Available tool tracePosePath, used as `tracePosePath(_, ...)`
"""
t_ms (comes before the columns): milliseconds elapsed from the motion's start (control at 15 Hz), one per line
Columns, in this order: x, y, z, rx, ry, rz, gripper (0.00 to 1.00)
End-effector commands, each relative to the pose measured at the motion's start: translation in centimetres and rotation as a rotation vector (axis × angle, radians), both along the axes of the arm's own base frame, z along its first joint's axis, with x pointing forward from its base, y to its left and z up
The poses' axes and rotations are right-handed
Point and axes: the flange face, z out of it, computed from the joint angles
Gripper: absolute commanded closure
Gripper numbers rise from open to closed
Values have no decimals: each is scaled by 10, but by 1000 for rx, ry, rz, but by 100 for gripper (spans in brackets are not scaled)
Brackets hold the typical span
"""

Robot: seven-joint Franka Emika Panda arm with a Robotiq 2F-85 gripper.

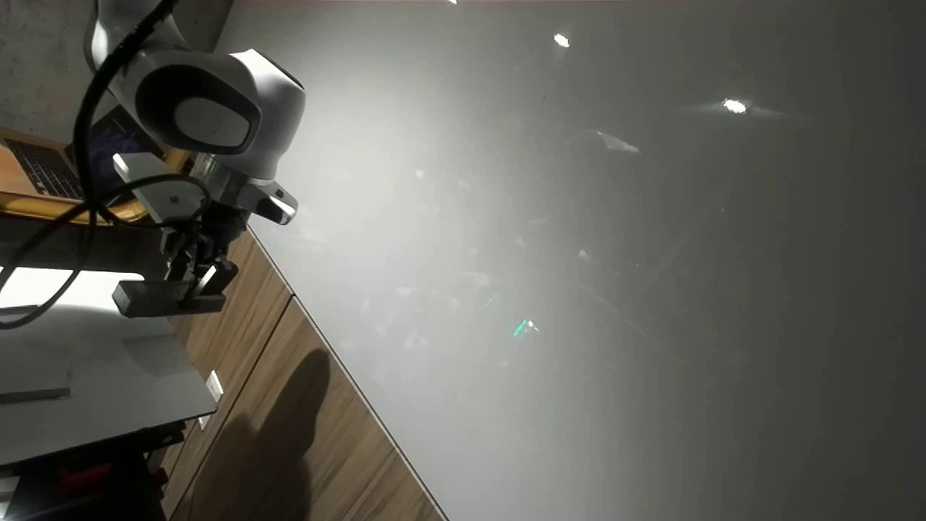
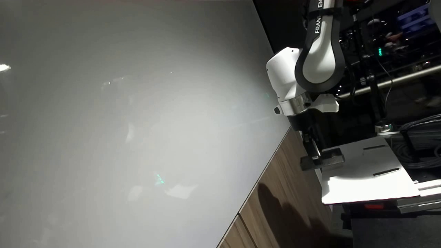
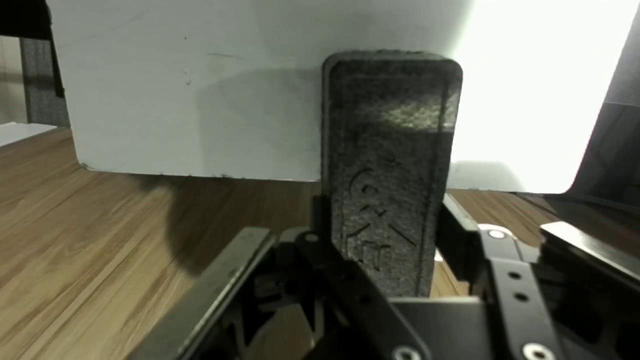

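From where I stood, the relation that mattered most was this one: the grey felt-like eraser lay directly at the tips of the claw, and its long axis ran across the direction in which the fingers pointed, not in line with them. The claw was spread only as wide as the eraser, with one finger against each long side, so I judged that it had a firm hold of it. The grip was not at the middle: a longer part of the eraser reached out from the claw toward the white panel, and a shorter end stuck out on the opposite side. Its face toward the claw bore engraved marks, which I could not read. The white panel was beyond the eraser, as seen from the claw; the two appeared to be apart, but how large the gap was I could not tell. Wooden panelling was also beyond the fingertips, and in both exterior views a large glossy grey board stood to the side of the claw. Behind the claw a black cable hung in a loop, and a laptop was farther back, well apart.
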Motion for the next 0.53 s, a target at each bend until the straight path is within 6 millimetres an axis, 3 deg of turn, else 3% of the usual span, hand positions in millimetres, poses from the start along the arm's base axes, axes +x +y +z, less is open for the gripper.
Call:
tracePosePath(0, 2, -11, -8, -17, -4, -10, 72)
tracePosePath(467, -3, -18, -24, -48, 33, -14, 72)
